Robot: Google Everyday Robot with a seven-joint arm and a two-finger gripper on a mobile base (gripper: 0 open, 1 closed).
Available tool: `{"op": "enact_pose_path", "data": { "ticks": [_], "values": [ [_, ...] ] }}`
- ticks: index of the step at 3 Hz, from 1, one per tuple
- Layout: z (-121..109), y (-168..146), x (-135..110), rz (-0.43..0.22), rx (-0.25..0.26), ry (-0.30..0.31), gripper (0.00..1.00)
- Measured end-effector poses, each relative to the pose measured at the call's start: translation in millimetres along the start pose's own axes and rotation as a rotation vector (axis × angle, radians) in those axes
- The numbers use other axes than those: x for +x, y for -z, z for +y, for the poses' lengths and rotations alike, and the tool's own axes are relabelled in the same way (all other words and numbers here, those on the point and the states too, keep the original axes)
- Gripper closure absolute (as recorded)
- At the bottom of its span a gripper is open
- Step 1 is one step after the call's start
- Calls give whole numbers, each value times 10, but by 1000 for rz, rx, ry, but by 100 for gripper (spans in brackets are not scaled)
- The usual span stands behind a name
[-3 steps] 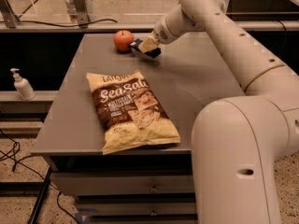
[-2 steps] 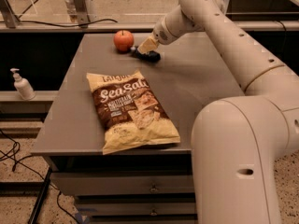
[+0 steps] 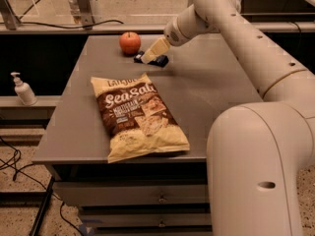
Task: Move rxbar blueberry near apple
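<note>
The apple (image 3: 130, 43), round and red-orange, sits near the far edge of the grey table (image 3: 206, 102). The rxbar blueberry (image 3: 160, 61), a small dark bar, is just right of the apple at table level. It is partly hidden under my gripper (image 3: 149, 57). The gripper reaches down from the upper right, and its cream tip is over the bar's left end, a short gap from the apple. The bar rests on the table and is not held.
A large tan-and-brown Sea Salt chip bag (image 3: 138, 117) lies at the table's front middle. A white pump bottle (image 3: 22, 89) stands on a lower shelf to the left. My arm's big white body (image 3: 256, 171) fills the lower right. Cables lie on the floor.
The gripper has opened wider, and the dark bar now rests on the table top. The apple and the chip bag have not moved.
</note>
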State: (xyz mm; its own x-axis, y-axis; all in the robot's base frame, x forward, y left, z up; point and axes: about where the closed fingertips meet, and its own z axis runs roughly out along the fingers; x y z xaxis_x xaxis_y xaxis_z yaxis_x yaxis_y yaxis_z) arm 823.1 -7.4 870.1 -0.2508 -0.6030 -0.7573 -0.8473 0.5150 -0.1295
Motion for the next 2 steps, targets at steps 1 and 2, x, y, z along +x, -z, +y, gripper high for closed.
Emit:
{"op": "enact_pose_path", "data": {
  "ticks": [1,2],
  "values": [
    [-208,359,108,-39,68,-60,0],
    [-544,922,381,-96,181,-149,0]
  ]
}}
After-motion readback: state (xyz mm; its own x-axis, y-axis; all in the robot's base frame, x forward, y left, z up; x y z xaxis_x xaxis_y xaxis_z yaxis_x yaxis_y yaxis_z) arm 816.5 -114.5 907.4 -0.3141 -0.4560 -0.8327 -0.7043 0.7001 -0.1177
